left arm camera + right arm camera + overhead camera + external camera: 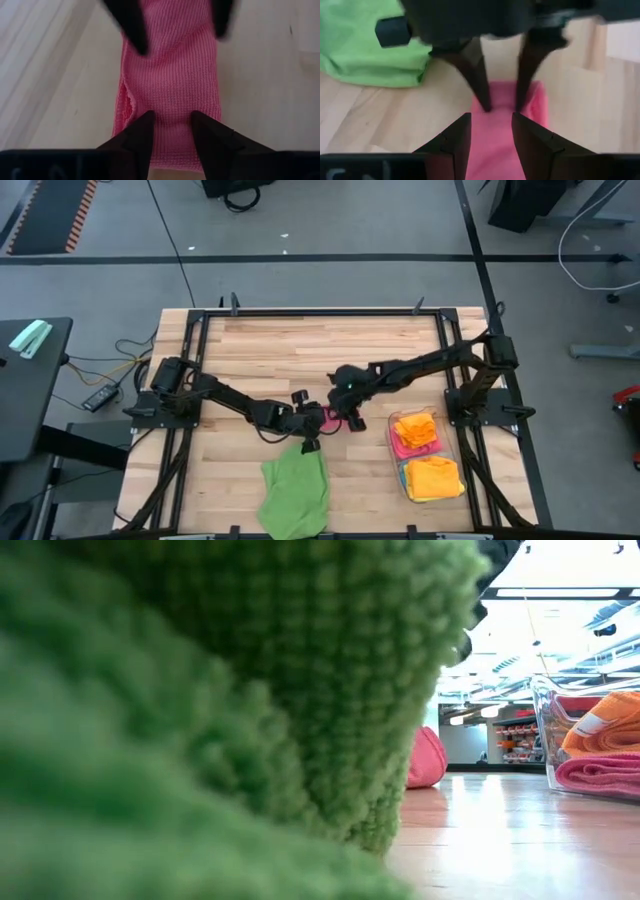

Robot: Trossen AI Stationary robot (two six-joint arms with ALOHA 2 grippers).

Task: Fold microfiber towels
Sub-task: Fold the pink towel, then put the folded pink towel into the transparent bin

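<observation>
Both grippers meet at the centre of the high view over a narrow pink towel [172,85]. The left gripper [172,131] and right gripper [491,131] each straddle an end with fingers parted, nothing clamped. Uneven closing could twist the fold. Both the high and low views show the green towel [296,492] and bin [455,448].

Looking straight down from well above the table [300,350], taking in both arms, the pink towel [337,418] at centre and the green towel [297,490] on the near side of it. Set at tabletop height, pressed close against the green towel [200,690], facing past the pink towel [427,758] into the room. Mounted on each wrist, very near the pink towel [170,75] [507,135], facing each other across it.
</observation>
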